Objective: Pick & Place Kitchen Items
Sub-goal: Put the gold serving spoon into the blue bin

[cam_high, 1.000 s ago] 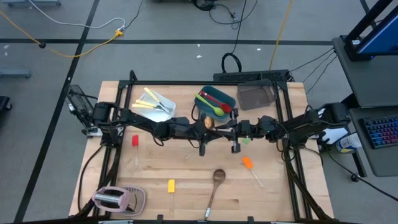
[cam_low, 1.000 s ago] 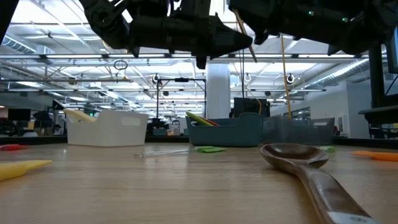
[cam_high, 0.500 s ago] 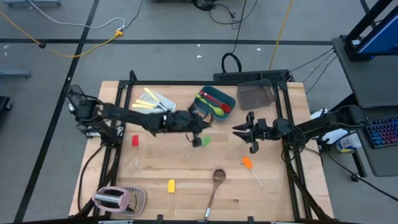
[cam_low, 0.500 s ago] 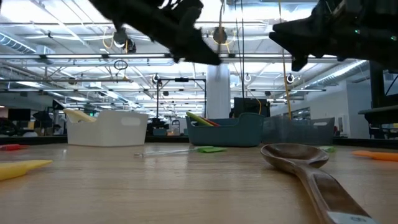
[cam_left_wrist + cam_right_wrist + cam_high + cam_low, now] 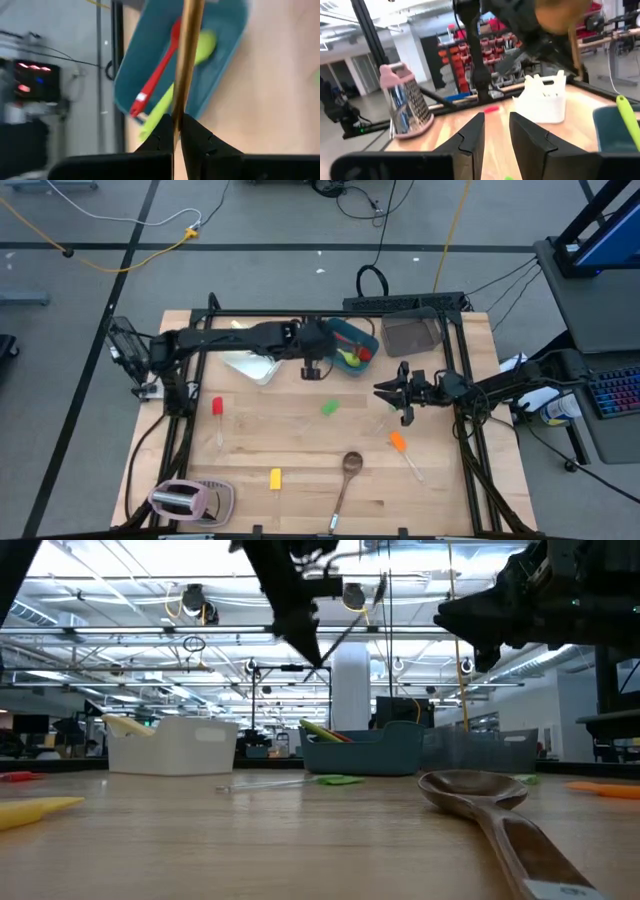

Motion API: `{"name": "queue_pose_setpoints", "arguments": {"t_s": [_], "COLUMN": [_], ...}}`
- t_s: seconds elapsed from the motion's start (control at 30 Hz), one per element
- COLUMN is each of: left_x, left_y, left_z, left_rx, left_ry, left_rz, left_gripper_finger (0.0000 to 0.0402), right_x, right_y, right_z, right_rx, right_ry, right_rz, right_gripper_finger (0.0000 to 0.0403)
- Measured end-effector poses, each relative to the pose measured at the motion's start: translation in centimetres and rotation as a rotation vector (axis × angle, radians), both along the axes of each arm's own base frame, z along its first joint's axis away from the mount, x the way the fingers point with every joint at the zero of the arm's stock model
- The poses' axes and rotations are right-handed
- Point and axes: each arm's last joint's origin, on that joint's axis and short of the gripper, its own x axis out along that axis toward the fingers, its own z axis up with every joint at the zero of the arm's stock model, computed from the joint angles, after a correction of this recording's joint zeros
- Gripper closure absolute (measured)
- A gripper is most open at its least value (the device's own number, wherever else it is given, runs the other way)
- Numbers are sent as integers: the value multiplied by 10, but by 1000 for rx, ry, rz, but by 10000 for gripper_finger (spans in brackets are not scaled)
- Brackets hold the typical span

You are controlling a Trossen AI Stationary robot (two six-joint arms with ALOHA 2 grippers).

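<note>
Now the left end effector [image 5: 176, 131], at the upper middle of the high view, is clamped on a slim gold spoon [image 5: 187, 55] above the teal rectangular tub [image 5: 352, 340], where a red spoon [image 5: 159, 70] and green spoon [image 5: 172, 92] lie. The right end effector [image 5: 392, 392], right of centre, hovers slightly parted and empty over the wooden counter [image 5: 300, 450].

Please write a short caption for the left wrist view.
Left gripper shut on a gold spoon above the teal tub.

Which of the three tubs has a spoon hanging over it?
The teal tub: the left gripper holds a gold spoon above it; the white and grey tubs have no spoon overhead.
</note>
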Motion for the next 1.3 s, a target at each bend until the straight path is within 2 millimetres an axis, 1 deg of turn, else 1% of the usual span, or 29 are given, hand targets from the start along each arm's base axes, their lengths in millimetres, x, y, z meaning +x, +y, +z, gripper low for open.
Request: {"name": "queue_pose_setpoints", "arguments": {"t_s": [0.07, 0.17, 0.33, 0.43, 0.53, 0.6, 0.77, 0.93, 1.03, 1.2, 1.3], "left_x": [5, 8, 12, 19, 28, 32, 40, 43, 45, 46, 44], "left_y": [11, 29, 57, 71, 79, 79, 65, 60, 63, 78, 82], "left_z": [-11, -27, -61, -80, -90, -92, -90, -89, -88, -82, -82], "left_rx": [82, 193, 250, 304, 406, 462, 534, 549, 549, 538, 509], "left_ry": [71, 187, 373, 420, 439, 465, 513, 505, 463, 317, 275], "left_rz": [-39, -38, -115, -132, -128, -159, -285, -302, -268, -128, -66], "left_gripper_finger": [395, 398, 390, 390, 395, 395, 380, 370, 366, 365, 365], "right_x": [1, 1, 1, 1, 1, 1, 1, 1, 1, 1, 1], "right_y": [1, 2, 2, 2, 2, 2, 2, 2, 2, 2, 2], "right_z": [0, -2, -2, -3, -3, -3, -3, -3, -3, -3, -3], "right_rx": [2, 1, 1, 1, 0, 0, -3, -3, -3, 5, 11], "right_ry": [-1, 13, 15, 19, 19, 18, 22, 24, 24, 24, 25], "right_rz": [1, 8, 8, 8, 8, 8, 7, 7, 7, 11, 12], "right_gripper_finger": [321, 321, 321, 321, 321, 321, 321, 321, 321, 321, 321]}}
